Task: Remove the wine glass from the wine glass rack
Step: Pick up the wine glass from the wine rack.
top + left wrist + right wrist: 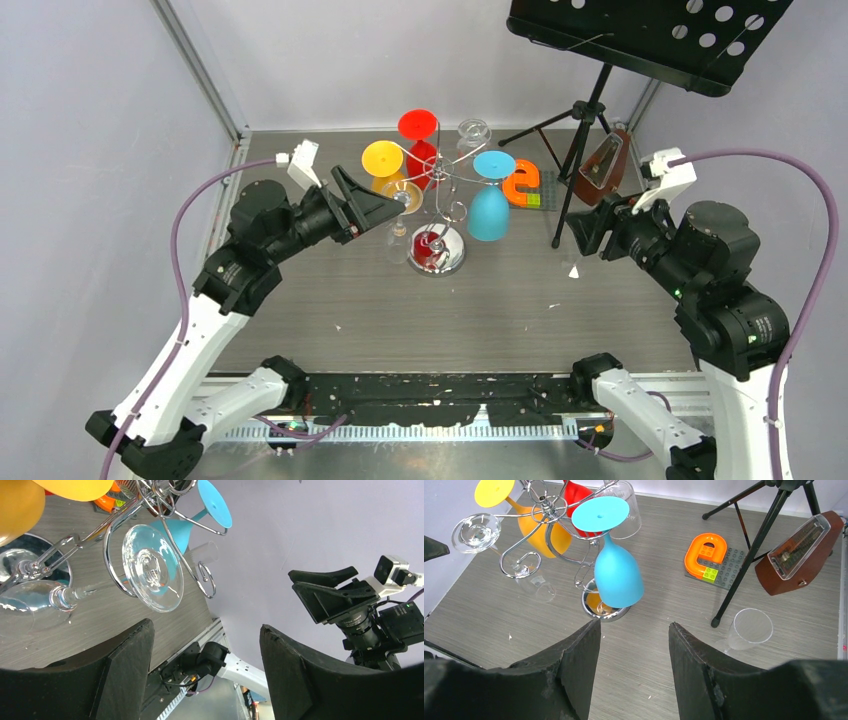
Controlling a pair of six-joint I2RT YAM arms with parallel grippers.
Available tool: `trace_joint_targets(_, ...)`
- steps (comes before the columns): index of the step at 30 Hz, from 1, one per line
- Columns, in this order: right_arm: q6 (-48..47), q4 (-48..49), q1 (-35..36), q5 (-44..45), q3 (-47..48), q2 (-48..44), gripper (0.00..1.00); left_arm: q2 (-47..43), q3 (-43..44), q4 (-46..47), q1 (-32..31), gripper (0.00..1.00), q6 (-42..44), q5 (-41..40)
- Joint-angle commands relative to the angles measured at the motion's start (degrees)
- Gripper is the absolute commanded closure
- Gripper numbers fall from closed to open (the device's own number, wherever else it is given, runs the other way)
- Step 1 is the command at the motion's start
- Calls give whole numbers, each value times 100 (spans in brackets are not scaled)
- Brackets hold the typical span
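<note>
Clear wine glass point(152, 567) hangs bowl-down from the wine glass rack point(441, 251). The nearer left gripper point(205, 630), jaws apart and empty, faces its upright stem from the rack's left.

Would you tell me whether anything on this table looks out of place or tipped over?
A clear glass stands upright on the table beside a foot of the tripod stand, apart from the wine glass rack where the other glasses hang upside down. Nothing looks spilled.

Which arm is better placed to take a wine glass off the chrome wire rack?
Left: the left tool, open, faces the clear hanging wine glass closely; the right tool stands farther off.
</note>
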Motion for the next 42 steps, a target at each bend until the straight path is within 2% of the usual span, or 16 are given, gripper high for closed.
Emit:
trace_joint_targets(1, -119, 230, 85, 241, -51, -94, 41, 35, -7, 350, 43, 26, -158, 73)
trace_joint_targets(16, -195, 246, 202, 440, -136, -194, 41, 272, -147, 647, 86, 31, -307, 150)
trace_joint_targets(24, -236, 264, 265, 493, -139, -211, 41, 369, -189, 878, 98, 37, -485, 259)
trace_joint_targets(33, -269, 286, 313, 495, -204, -244, 41, 528, -91, 818, 125, 42, -478, 240)
trace_joint_targets(42, -305, 298, 359, 741, -246, -291, 41, 607, 31, 648, 212, 52, -420, 215)
